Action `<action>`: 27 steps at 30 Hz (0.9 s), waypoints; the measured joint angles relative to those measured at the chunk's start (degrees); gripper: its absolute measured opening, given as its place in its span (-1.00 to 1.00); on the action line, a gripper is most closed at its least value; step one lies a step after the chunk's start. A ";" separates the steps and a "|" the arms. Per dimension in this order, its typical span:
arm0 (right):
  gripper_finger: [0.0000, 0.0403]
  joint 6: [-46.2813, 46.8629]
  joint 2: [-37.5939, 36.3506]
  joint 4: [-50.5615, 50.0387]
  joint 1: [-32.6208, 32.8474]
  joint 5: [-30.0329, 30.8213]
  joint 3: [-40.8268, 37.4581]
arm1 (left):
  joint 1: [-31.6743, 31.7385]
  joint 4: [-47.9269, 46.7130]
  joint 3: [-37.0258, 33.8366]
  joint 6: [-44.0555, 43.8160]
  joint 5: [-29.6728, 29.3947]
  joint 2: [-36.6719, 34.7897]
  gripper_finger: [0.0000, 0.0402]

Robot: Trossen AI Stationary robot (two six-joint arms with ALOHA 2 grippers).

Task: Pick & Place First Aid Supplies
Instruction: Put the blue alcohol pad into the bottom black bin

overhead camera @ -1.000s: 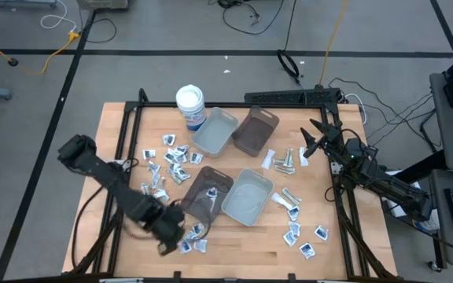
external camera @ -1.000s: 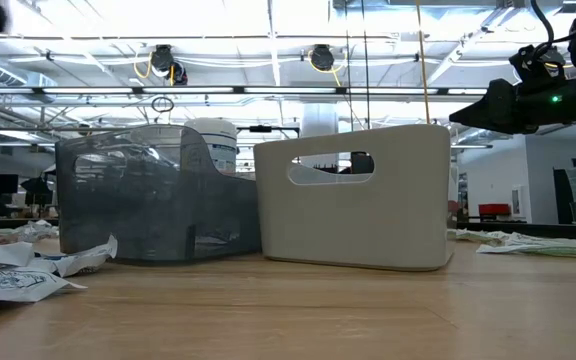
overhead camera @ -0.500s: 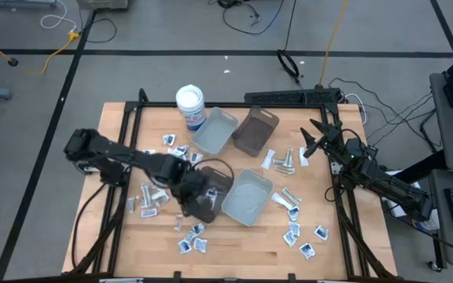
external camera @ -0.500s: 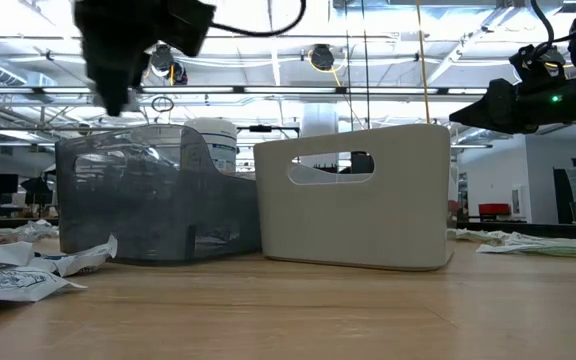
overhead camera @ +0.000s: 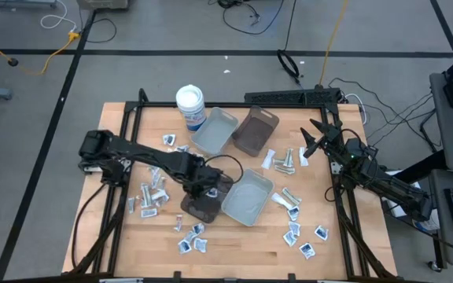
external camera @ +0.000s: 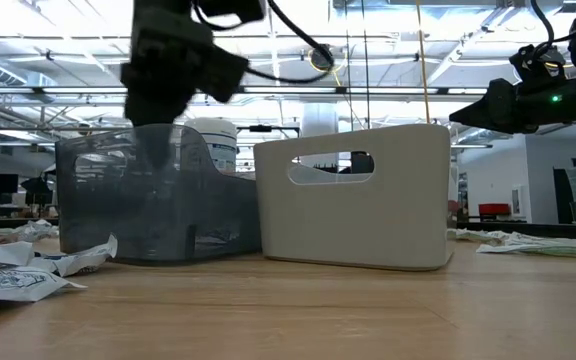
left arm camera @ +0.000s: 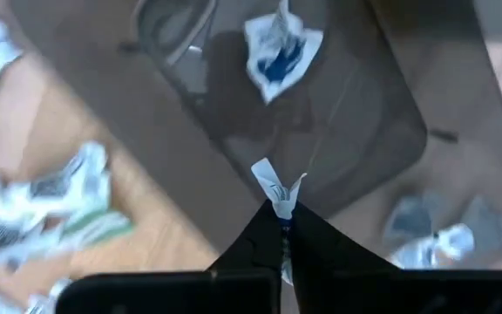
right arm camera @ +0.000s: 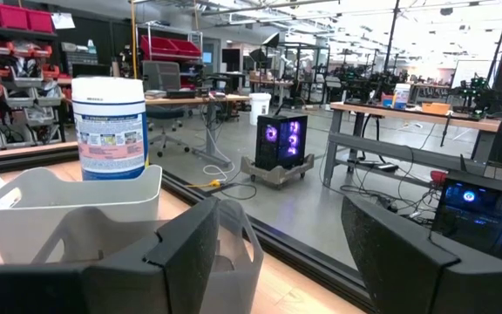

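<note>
My left gripper (overhead camera: 198, 185) hangs above the near dark tray (overhead camera: 208, 206), pointing down and shut on one small white packet (left arm camera: 277, 187). In the low view it stands over that tray's rim (external camera: 156, 128). Another white-and-blue packet (left arm camera: 281, 48) lies on the tray's floor. More first aid supplies lie loose on the table at the left (overhead camera: 152, 192), near the front (overhead camera: 192, 237) and at the right (overhead camera: 296, 228). My right gripper (overhead camera: 311, 142) waits open and level at the table's right edge. My left gripper pinches the white packet by its upper end between its two fingertips, coming from above and pointing down. The crumpled packet sticks out past the fingertips, lifted clear over the dark tray.
A pale grey tray (overhead camera: 248, 196) stands right beside the dark one. Two more trays, grey (overhead camera: 215, 131) and brown (overhead camera: 255, 131), stand farther back, with a white tub (overhead camera: 190, 106) at the far left of them. Bare wood lies along the near edge.
My left gripper, staying shut, has swung from the table's near left toward the far edge and the right, over the near dark tray, sinking a little. The right arm has kept still.
</note>
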 joint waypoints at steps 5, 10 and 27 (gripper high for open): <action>0.18 0.02 0.00 0.00 0.02 0.02 0.02 | 0.00 3.13 0.02 0.33 -0.33 4.13 -0.95; 0.18 0.01 0.00 0.00 0.02 0.02 0.02 | -0.01 4.49 0.02 0.02 -0.32 6.04 -0.96; 0.18 0.01 0.02 0.00 0.01 0.02 0.01 | 0.09 5.05 0.04 0.11 3.02 4.16 0.17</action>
